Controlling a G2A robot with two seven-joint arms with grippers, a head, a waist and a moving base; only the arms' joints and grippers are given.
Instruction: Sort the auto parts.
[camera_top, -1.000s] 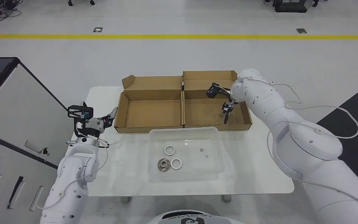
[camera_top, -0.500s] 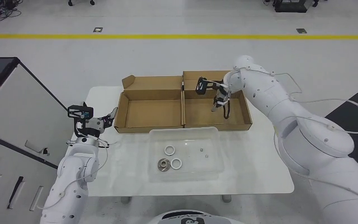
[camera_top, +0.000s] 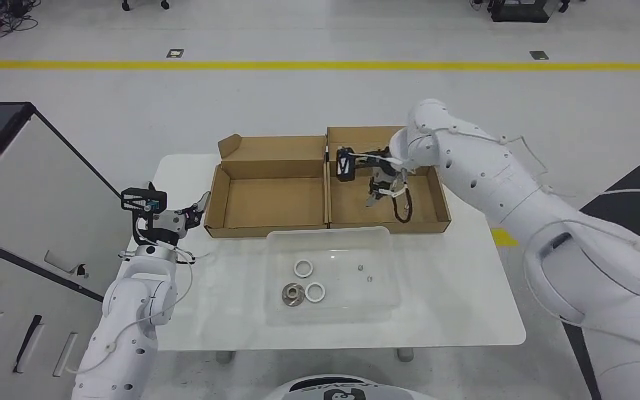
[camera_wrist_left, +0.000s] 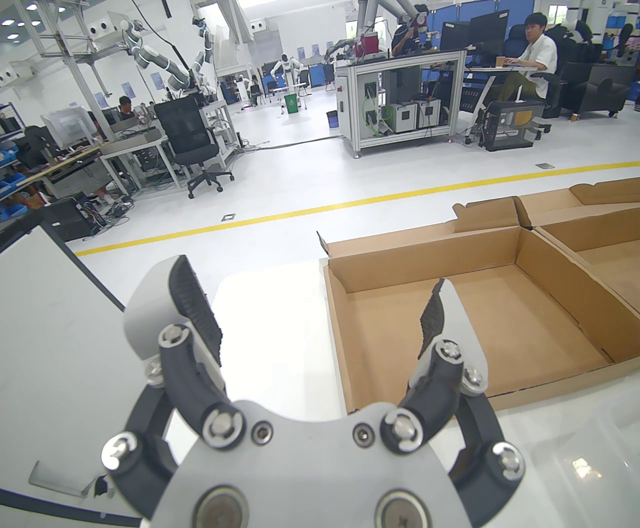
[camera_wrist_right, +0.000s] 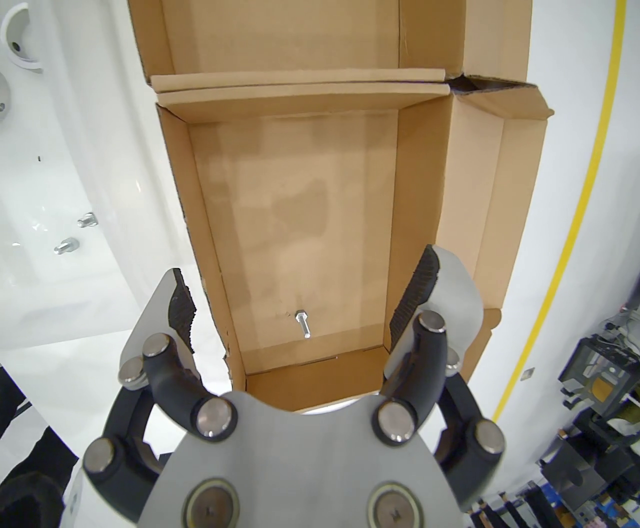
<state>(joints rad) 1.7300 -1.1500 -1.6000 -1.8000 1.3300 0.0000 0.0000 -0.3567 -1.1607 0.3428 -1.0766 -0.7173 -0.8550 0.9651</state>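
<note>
I'm hovering my right end effector (camera_wrist_right: 305, 270), wide open, over the right-hand brown cardboard box (camera_wrist_right: 417, 200) with a small silver hex bolt (camera_wrist_right: 302, 324) lying inside; my left end effector (camera_wrist_left: 309, 272) is hanging open too.

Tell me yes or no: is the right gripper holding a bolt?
No: the right gripper has open, empty fingers, and the bolt lies on the box floor.

White bench (camera_top: 450, 300) with rounded corners. Directly on it: left cardboard box (camera_top: 270, 200) and right cardboard box (camera_top: 347, 210) — both open, side by side, walls touching, along the far side; clear plastic tray (camera_top: 375, 290) just in front of them.
</note>
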